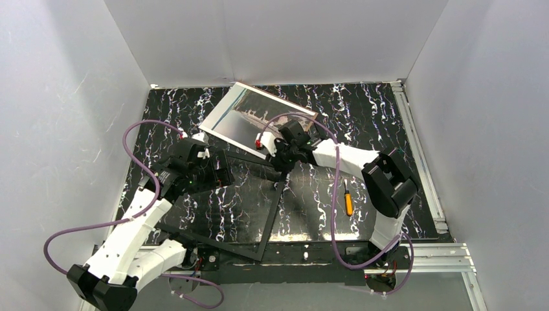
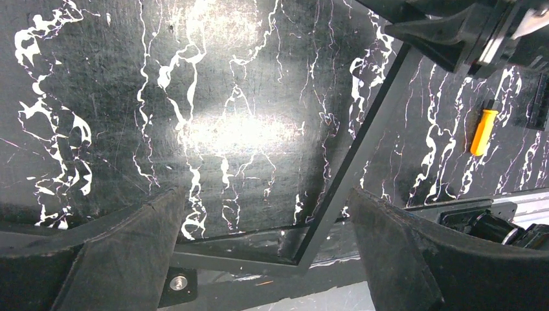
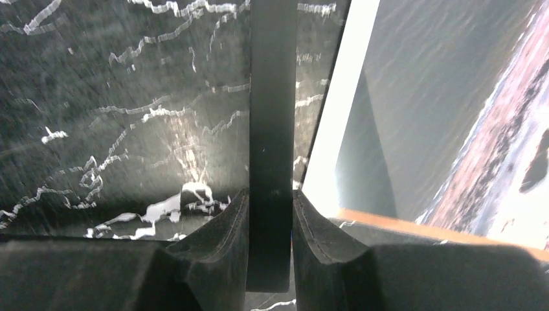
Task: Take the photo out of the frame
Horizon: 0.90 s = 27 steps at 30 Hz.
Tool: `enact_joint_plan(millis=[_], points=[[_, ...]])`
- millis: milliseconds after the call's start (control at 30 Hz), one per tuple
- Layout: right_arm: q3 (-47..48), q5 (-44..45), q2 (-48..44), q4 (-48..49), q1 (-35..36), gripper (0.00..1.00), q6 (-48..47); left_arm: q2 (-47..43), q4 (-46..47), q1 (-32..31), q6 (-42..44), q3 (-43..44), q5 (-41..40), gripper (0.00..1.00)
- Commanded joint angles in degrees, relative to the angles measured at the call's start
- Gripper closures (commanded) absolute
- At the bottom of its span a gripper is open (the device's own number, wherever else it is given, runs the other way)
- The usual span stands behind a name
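Right gripper (image 3: 270, 217) is clamped on a thin bar of the black frame (image 3: 272, 110), which lies mid-table. Just beside that bar, the photo (image 1: 249, 116) lies picture-up toward the far wall. Left gripper (image 2: 264, 201) hangs spread above the frame. An orange screwdriver (image 1: 347, 202) lies to the right.

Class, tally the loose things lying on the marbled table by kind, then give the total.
photo: 1
black frame: 1
orange-handled screwdriver: 1
Total: 3
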Motion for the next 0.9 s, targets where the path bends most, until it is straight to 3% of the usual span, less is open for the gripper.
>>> enact_joint_plan(millis=[0, 267, 533, 600, 733, 800, 867], points=[[8.87, -7.73, 2.79, -4.26, 0.38, 0.99, 2.32, -0.15, -3.81, 0.59, 0.45, 1.52, 0.1, 0.02], [7.33, -5.98, 5.06, 2.02, 1.27, 0.99, 10.65, -0.39, -3.66, 1.3, 0.55, 0.71, 0.56, 0.02], [14.39, -3.41, 10.15, -1.96, 2.76, 0.99, 13.34, 0.23, -3.24, 1.56, -0.32, 0.6, 1.08, 0.02], [13.21, -2.11, 10.1, -1.28, 2.92, 0.9, 14.07, 0.18, -3.26, 1.65, -0.13, 0.42, 1.08, 0.02], [10.85, 1.73, 8.61, 1.05, 2.93, 0.59, 15.92, 1.02, -2.67, 1.94, -0.4, 0.25, 3.24, 0.02], [10.87, 2.52, 7.68, 0.48, 2.92, 0.37, 17.15, 1.74, -2.24, 1.96, -0.84, 0.33, 3.97, 0.02], [10.88, 2.18, 6.31, -0.77, 2.93, 0.27, 18.84, 2.32, -1.85, 2.0, -1.28, 0.38, 4.56, 0.02]])
